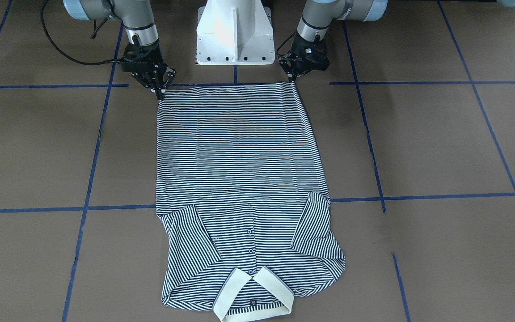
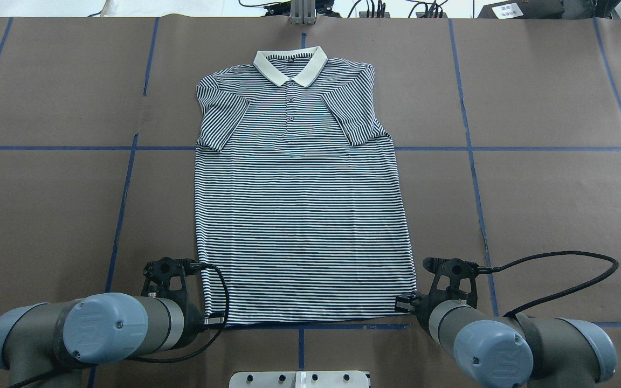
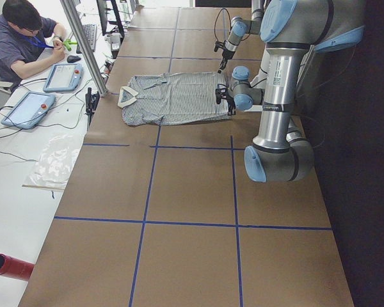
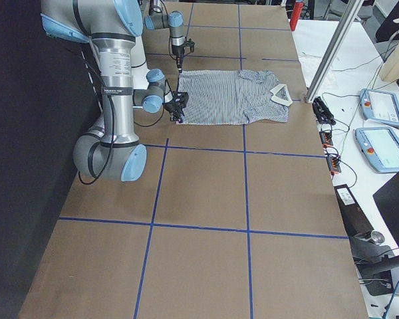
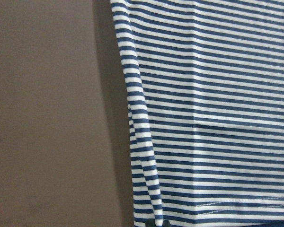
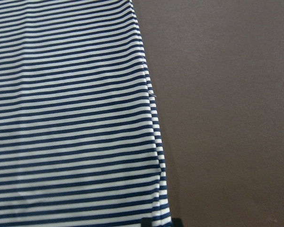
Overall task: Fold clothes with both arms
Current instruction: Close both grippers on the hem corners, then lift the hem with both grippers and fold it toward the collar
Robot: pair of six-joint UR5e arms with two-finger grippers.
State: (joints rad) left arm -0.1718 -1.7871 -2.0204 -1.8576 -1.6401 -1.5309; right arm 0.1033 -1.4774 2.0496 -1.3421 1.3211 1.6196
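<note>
The striped polo shirt (image 2: 299,205) lies flat and face up on the brown table, its cream collar (image 2: 290,63) at the far end and both sleeves folded inward over the chest. My left gripper (image 1: 293,80) is shut on the hem corner nearest the robot on its left side. My right gripper (image 1: 159,93) is shut on the opposite hem corner. In the overhead view the left gripper (image 2: 213,321) and right gripper (image 2: 405,303) sit at the two ends of the hem. Each wrist view shows the shirt's side edge (image 5: 137,142) (image 6: 154,137) running away over bare table.
The white pedestal base (image 1: 234,36) stands just behind the hem between the arms. Blue tape lines (image 1: 373,156) cross the brown table. A person (image 3: 22,38) sits at a side desk with tablets (image 3: 27,109). A red cylinder (image 3: 9,265) lies near that desk's corner.
</note>
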